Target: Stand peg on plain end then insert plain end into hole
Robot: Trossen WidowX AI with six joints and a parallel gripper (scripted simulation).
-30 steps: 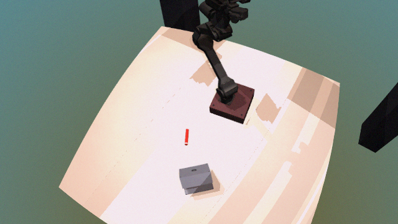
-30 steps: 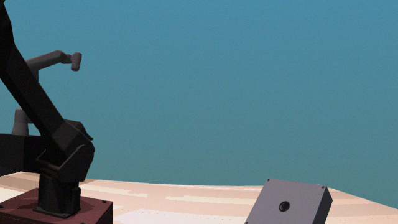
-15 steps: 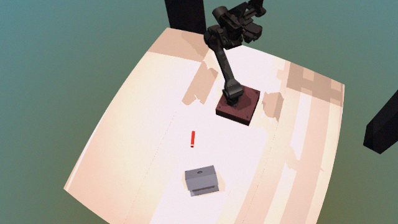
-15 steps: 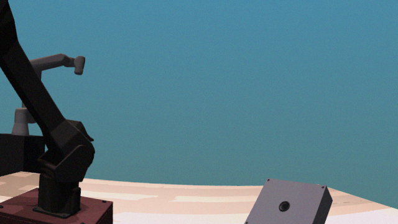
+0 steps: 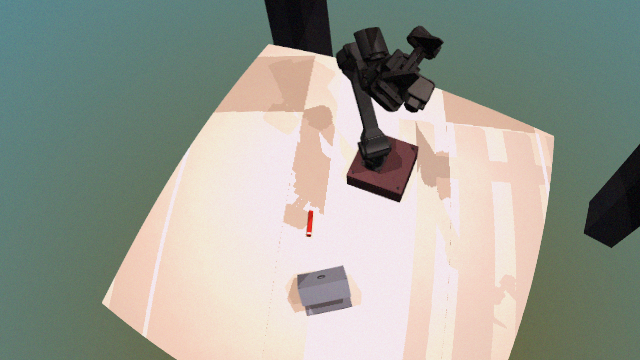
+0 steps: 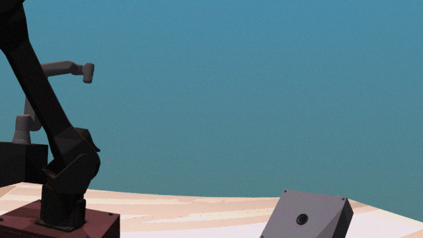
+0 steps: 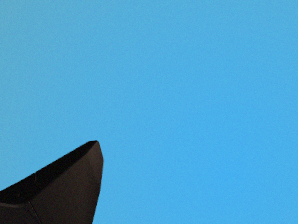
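A red peg (image 5: 310, 222) lies on the table in front of the robot's base. Its white-banded end points toward the sloped panel, its plain end toward the base side. The grey sloped panel (image 5: 326, 291) (image 6: 291, 206) stands beyond the peg. Its single round hole (image 5: 321, 277) (image 6: 302, 219) is empty. My gripper (image 7: 202, 145) is open and empty, raised high near the base and far from the peg and panel. One dark finger shows at the wrist view's lower left; the other is outside that view. The exterior view does not show the gripper or peg.
The dark red base block (image 5: 382, 172) (image 6: 99, 216) carries the arm. The table (image 5: 225, 200) has patchy light and shadow. Dark pillars (image 5: 300, 25) (image 5: 617, 200) stand beyond its edges. Another grey arm (image 6: 59, 68) stands in the background on a black block (image 6: 13, 162).
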